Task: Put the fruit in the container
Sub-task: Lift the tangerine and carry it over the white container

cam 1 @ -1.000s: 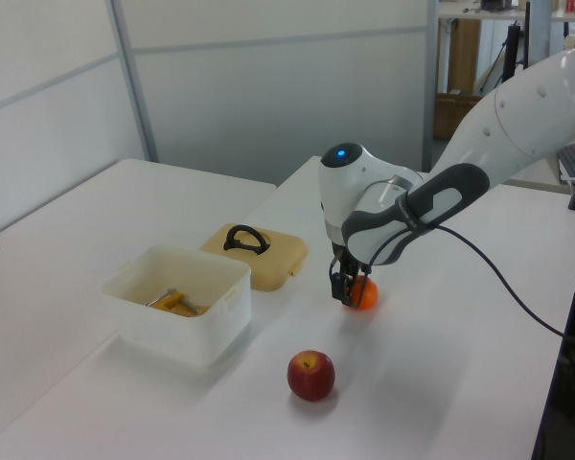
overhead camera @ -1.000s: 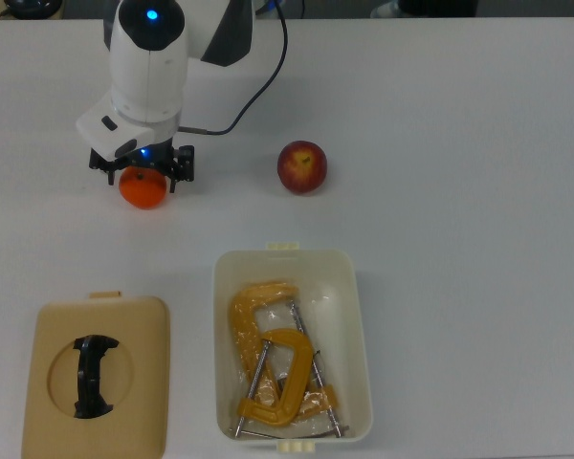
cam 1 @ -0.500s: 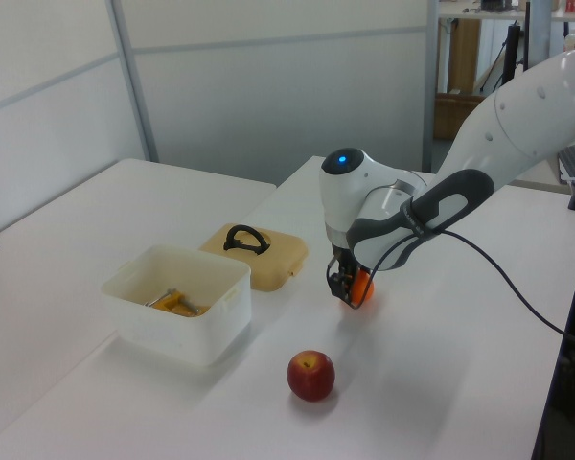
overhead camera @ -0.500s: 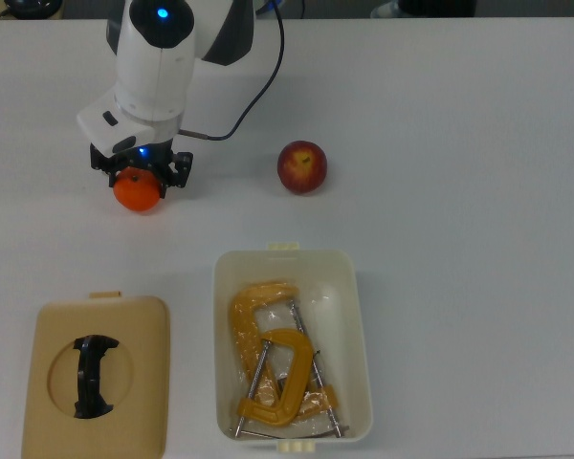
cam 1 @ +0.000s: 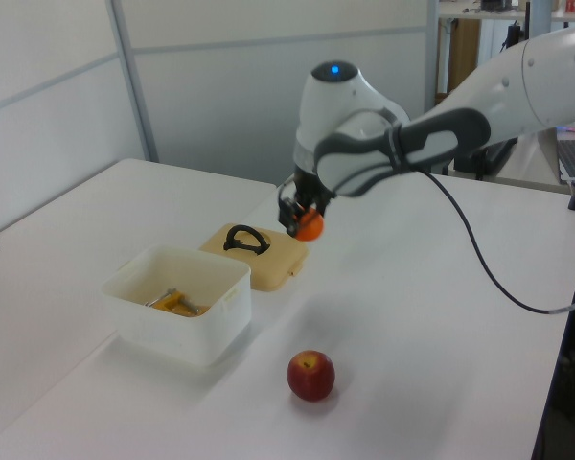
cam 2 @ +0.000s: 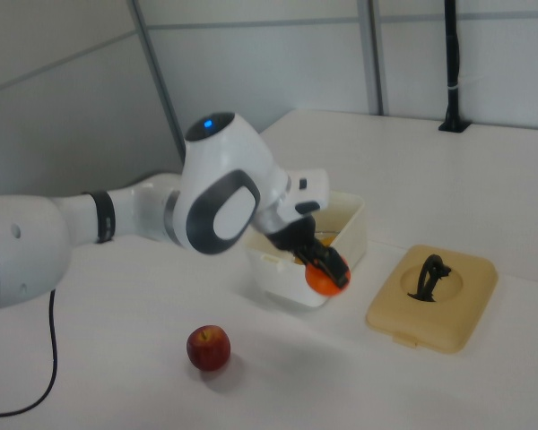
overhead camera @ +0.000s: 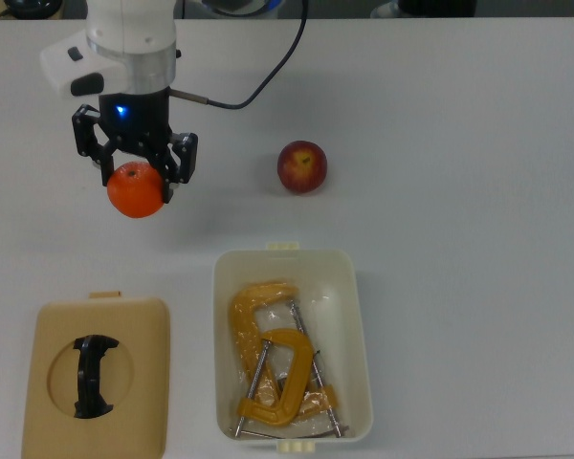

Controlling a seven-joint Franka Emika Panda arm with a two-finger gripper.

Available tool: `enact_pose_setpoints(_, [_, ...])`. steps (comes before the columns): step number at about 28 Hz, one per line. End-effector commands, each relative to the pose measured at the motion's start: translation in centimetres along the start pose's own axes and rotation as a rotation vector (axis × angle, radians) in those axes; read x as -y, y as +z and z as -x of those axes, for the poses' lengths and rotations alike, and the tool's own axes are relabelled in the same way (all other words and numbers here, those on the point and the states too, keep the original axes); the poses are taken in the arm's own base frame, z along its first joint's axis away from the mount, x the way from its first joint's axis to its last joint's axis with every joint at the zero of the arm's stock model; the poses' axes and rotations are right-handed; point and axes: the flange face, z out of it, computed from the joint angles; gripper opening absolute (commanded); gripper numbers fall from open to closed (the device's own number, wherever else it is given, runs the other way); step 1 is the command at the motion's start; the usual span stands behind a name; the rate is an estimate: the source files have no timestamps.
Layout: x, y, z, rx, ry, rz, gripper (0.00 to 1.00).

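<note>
My gripper (overhead camera: pixel 135 182) (cam 1: pixel 305 222) (cam 2: pixel 324 270) is shut on the bright orange mandarin (overhead camera: pixel 135 190) (cam 1: pixel 310 226) (cam 2: pixel 321 281) and holds it well above the table. The dark red apple (overhead camera: pixel 302 166) (cam 1: pixel 310 374) (cam 2: pixel 208 348) with a yellow patch rests on the table, apart from the arm. The off-white tub, the container (overhead camera: pixel 350 287) (cam 1: pixel 211 309) (cam 2: pixel 348 238), stands open at the lower middle of the top view. Yellow-orange C-clamps (overhead camera: pixel 273 363) (cam 1: pixel 176 304) lie inside it. In the top view the mandarin hangs up and to the left of the container.
A flat tan lid (overhead camera: pixel 67 335) (cam 1: pixel 273 257) (cam 2: pixel 466 300) with a black handle (overhead camera: pixel 94 375) lies on the table at the top view's lower left. A black cable (overhead camera: pixel 268 75) trails from the arm across the table.
The gripper has risen from the table with the mandarin in its grip. The apple, container and lid have not moved.
</note>
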Motion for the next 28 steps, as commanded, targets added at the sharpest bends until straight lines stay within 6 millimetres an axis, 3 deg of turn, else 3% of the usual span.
enact_pose_setpoints(1, [3.0, -2.3, -2.0, -0.030, 0.087, -0.058, 0.00])
enact_pose_setpoints(5, [6.8, -1.3, -3.0, -0.044, 0.185, -0.067, 0.00])
enact_pose_setpoints(7, [10.0, -0.4, -3.4, -0.059, 0.222, -0.081, 0.00])
enact_pose_setpoints(11, [13.1, 1.8, -3.0, -0.080, 0.258, -0.074, 0.00])
enact_pose_setpoints(12, [14.6, 2.8, -2.6, -0.101, 0.276, -0.068, 0.00])
enact_pose_setpoints(16, [16.9, 4.1, -2.5, -0.153, 0.333, -0.043, 0.00])
enact_pose_setpoints(17, [17.6, 5.0, -2.3, -0.167, 0.349, -0.023, 0.07])
enact_pose_setpoints(18, [17.8, 5.1, -2.4, -0.175, 0.357, -0.017, 0.22])
enact_pose_setpoints(19, [18.0, 5.4, -2.3, -0.177, 0.365, -0.015, 0.52])
enact_pose_setpoints(20, [18.3, 5.5, -2.2, -0.176, 0.368, -0.014, 1.00])
enact_pose_setpoints(25, [18.4, 5.1, -2.2, -0.184, 0.349, -0.006, 1.00])
enact_pose_setpoints(28, [17.8, 3.5, -2.3, -0.175, 0.302, 0.002, 1.00])
